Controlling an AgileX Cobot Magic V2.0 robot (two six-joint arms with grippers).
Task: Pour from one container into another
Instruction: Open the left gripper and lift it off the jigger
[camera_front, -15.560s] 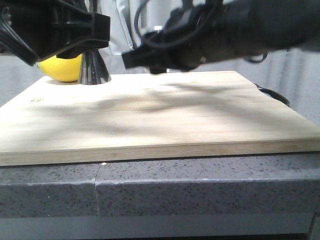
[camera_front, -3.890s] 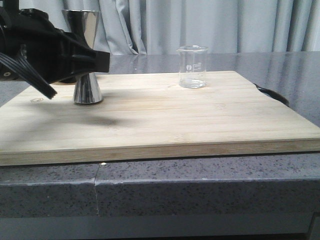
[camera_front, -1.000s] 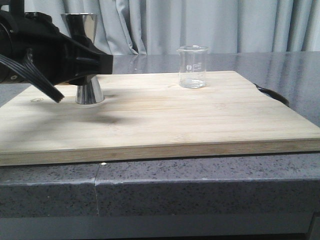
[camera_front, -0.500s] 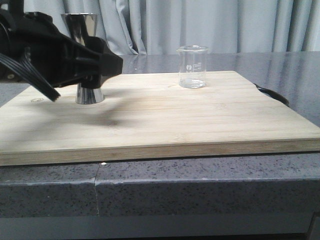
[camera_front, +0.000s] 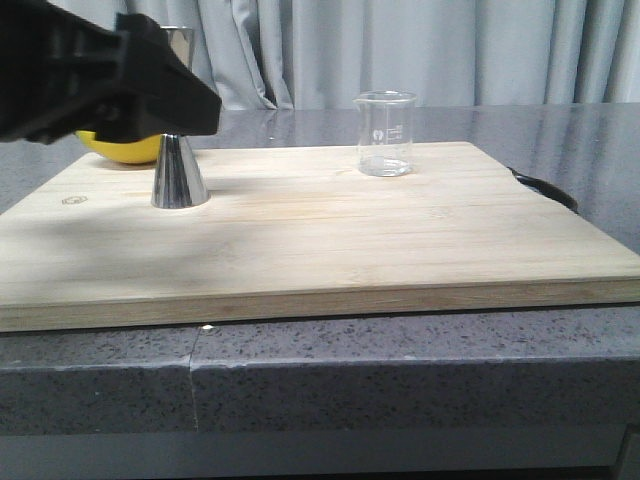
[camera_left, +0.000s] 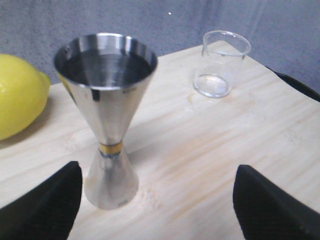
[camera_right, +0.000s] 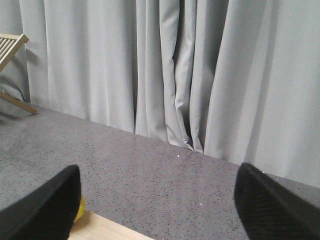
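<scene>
On board (camera_front: 330, 230): jigger (camera_left: 106, 120) upright w/ liquid, beaker (camera_left: 222, 64) apart, upright. L gripper (camera_left: 155, 205) wide open, empty; R gripper (camera_right: 157, 205) same.

Pale grey pleated curtains (camera_front: 420, 50) hang across the whole back of the room, falling in soft vertical folds. In front of them runs a dark grey speckled stone countertop (camera_front: 400, 370), its front edge showing a thin vertical seam. A light bamboo cutting board (camera_front: 330, 240) lies flat on it. In the right wrist view, a slatted pale wooden frame (camera_right: 10, 45), possibly a folding rack, stands before the curtains. The light is even and diffuse, leaving soft shadows.
</scene>
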